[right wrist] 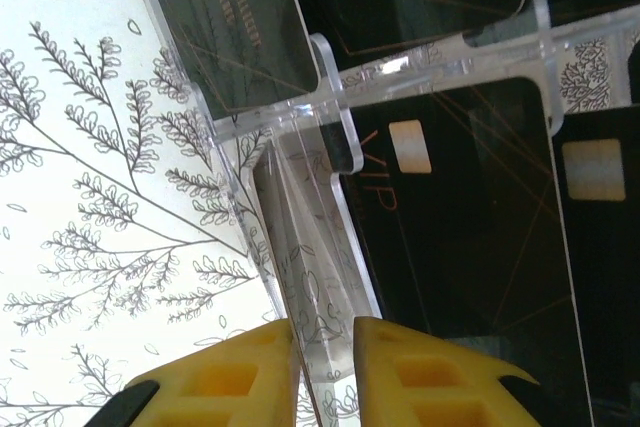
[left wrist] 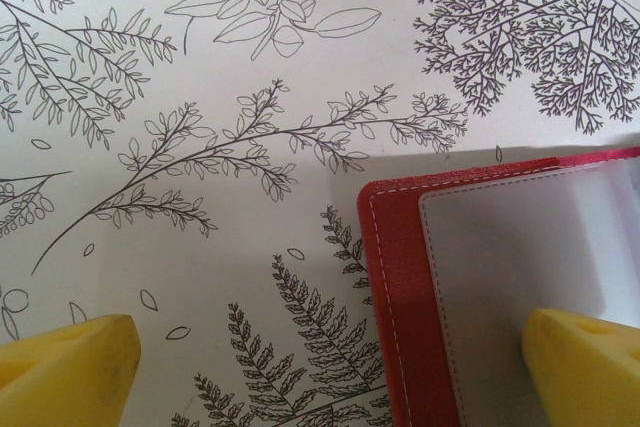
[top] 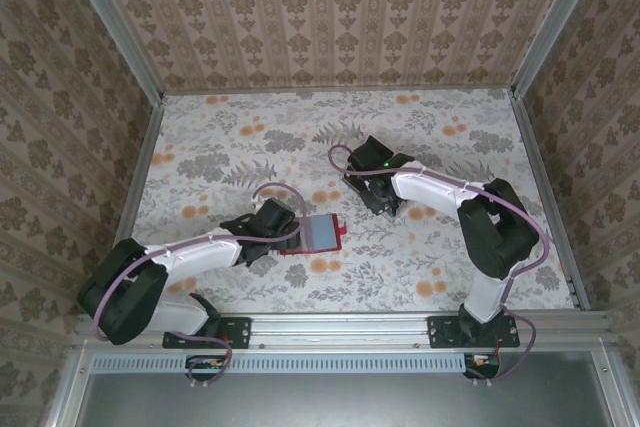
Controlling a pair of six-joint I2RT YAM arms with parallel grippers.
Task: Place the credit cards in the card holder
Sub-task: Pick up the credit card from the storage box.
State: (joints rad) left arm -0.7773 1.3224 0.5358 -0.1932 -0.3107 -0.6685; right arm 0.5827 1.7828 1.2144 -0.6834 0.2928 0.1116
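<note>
Floral tabletop point(top: 250, 137): outstretched left gripper point(left wrist: 328, 372) wide open, card holder point(left wrist: 400, 327) edge between jaws; right gripper point(right wrist: 325, 367), arm folded, narrowed astride card on edge in clear tray, grip unclear.

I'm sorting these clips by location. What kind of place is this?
Probably a staged robot test booth: wallpapered panels in an aluminium frame enclose a floral-covered table, with a left arm and right arm bolted to a rail at its near edge.

Bright, even light, soft shadows, glints on the clear tray point(right wrist: 335, 97), blurred jaws.
</note>
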